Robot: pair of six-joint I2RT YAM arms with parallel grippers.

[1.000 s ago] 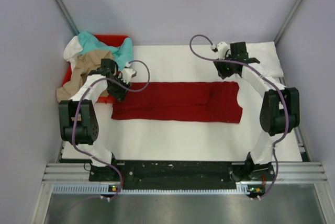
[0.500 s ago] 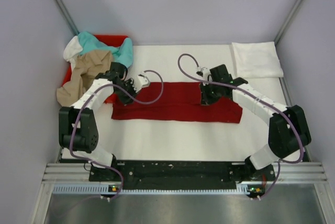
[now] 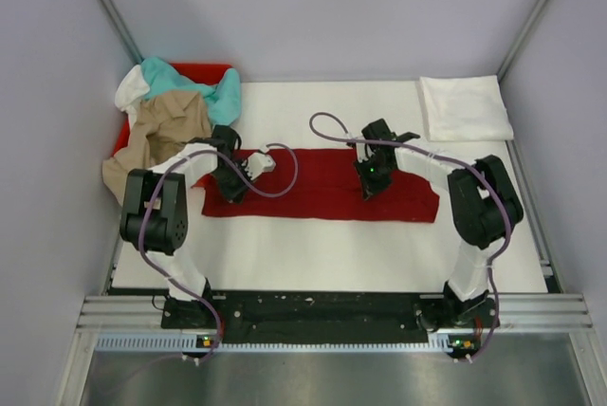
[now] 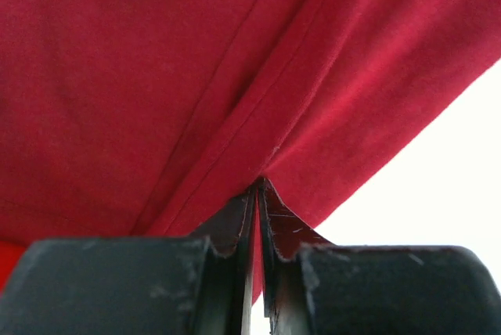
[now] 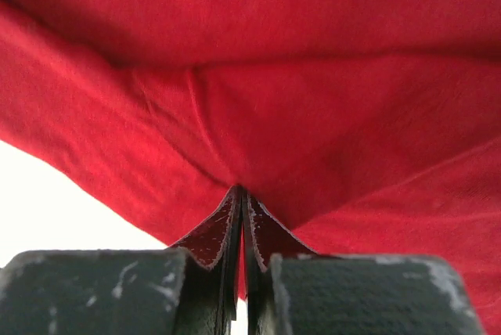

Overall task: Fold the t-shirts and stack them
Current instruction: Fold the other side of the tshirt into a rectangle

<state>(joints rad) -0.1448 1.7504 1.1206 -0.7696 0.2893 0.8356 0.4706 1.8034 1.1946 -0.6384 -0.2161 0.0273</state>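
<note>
Both hands have come down onto the dark red t-shirt [image 3: 318, 199] since a second ago: the left hand [image 3: 231, 188] has swung in from beside the bin, and the right hand [image 3: 368, 184] has travelled in from the far right corner. At the far left, the red bin [image 3: 205, 70] holds a heap of a white t-shirt [image 3: 130, 92], a teal t-shirt [image 3: 188, 83] and a tan t-shirt [image 3: 159, 137] that spills over its near edge. The dark red t-shirt lies as a long band across the middle of the white surface [image 3: 332, 249]. The left hand sits at the band's left end, and its wrist view shows its fingers [image 4: 235, 229] pressed together on a raised pinch of red cloth. The right hand sits right of the middle, likewise clamped on a small ridge of the same shirt. A folded white t-shirt [image 3: 465, 107] lies apart at the far right corner.
</note>
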